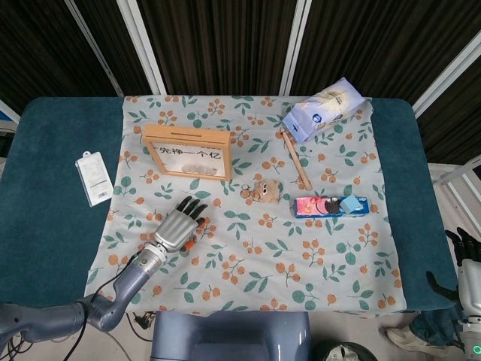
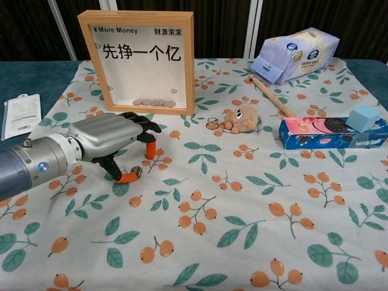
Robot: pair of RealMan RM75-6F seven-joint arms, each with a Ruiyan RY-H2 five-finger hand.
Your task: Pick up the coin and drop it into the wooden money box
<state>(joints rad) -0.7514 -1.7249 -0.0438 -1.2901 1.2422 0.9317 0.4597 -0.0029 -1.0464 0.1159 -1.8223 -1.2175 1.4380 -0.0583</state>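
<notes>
From the head view, the left hand (image 1: 179,224) reaches over the flowered cloth (image 1: 316,263) just in front of the wooden money box (image 1: 188,152), its dark fingers pointing toward the box and lying close together. Whether the fingers hold anything cannot be told from here. The right hand (image 1: 467,263) is held off the table's right edge, raised above table height, fingers loosely curled with nothing seen in them. On the cloth sit a small plush toy (image 1: 261,189), a wooden stick (image 1: 294,158), a white-and-blue bag (image 1: 323,109) and a biscuit box (image 1: 331,206) with a blue block (image 1: 350,203) on it. A white packet (image 1: 94,178) lies on the teal table (image 1: 45,226) to the left.

From the chest view, the left hand (image 2: 115,142) is palm down, fingers bent with the orange fingertips (image 2: 150,150) touching the cloth. A coin (image 2: 137,172) seems to sit by the lower fingertip (small and hard to make out), so a grip cannot be confirmed. More coins (image 2: 154,103) lie inside the money box (image 2: 138,60) behind its window. The right hand does not show here.
</notes>
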